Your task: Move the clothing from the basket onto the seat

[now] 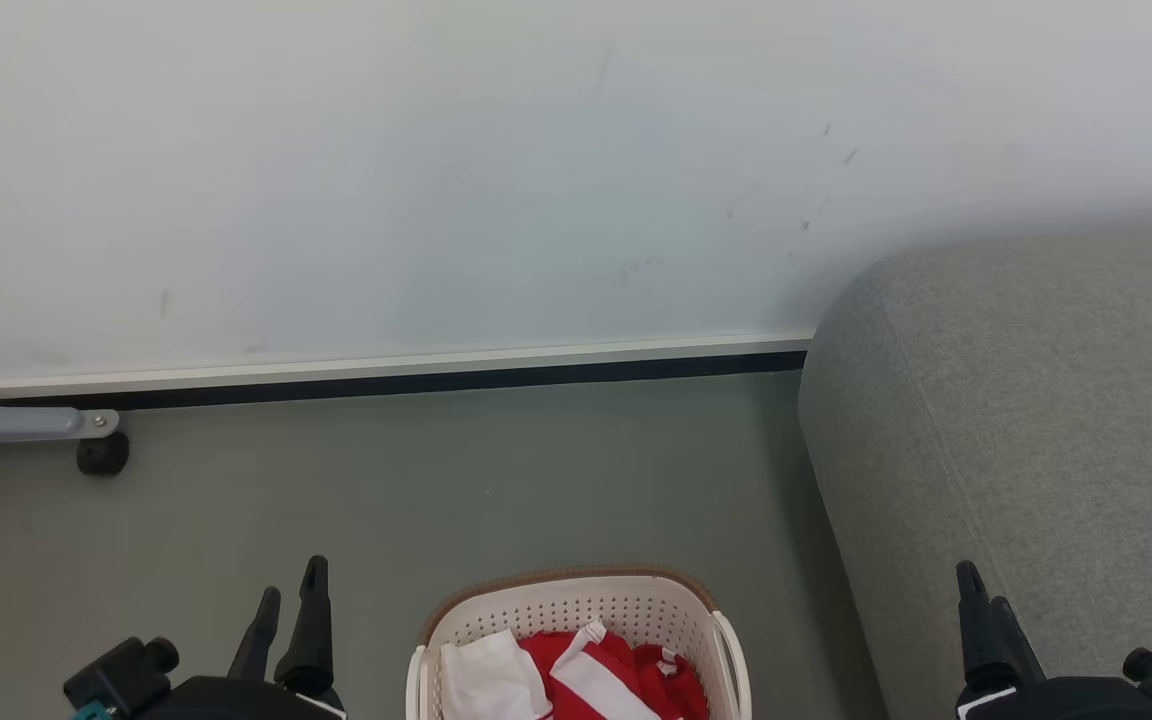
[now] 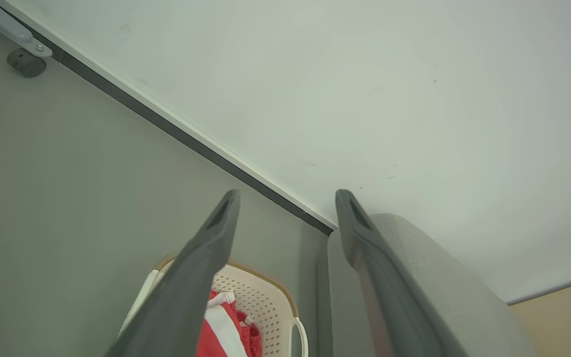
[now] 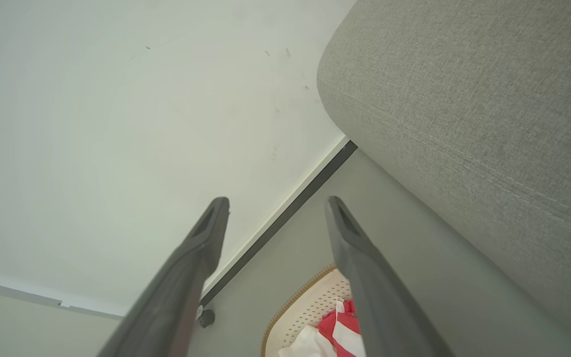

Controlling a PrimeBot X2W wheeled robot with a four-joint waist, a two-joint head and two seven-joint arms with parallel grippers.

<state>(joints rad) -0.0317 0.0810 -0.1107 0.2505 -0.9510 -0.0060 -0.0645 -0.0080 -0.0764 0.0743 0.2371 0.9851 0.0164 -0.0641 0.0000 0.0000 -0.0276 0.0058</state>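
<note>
The cream-white basket [image 1: 576,605] with a brown rim stands on the floor at the bottom centre of the head view, beside the grey seat [image 1: 1036,420] on the right. Red-and-white clothing [image 1: 626,675] and a white piece [image 1: 491,680] lie inside it. My left gripper [image 1: 291,595] hangs open left of the basket, empty. My right gripper [image 1: 981,595] is open in front of the seat's side, right of the basket, also empty. In the left wrist view the basket [image 2: 265,297] and clothing [image 2: 226,327] lie below the open left gripper [image 2: 288,203]; the right wrist view shows the basket [image 3: 310,302], seat [image 3: 464,99] and open right gripper [image 3: 275,210].
A white wall [image 1: 436,170] with a dark baseboard [image 1: 386,382] runs behind the grey floor [image 1: 486,480]. A grey metal leg with a black caster [image 1: 101,455] sits at the far left by the wall.
</note>
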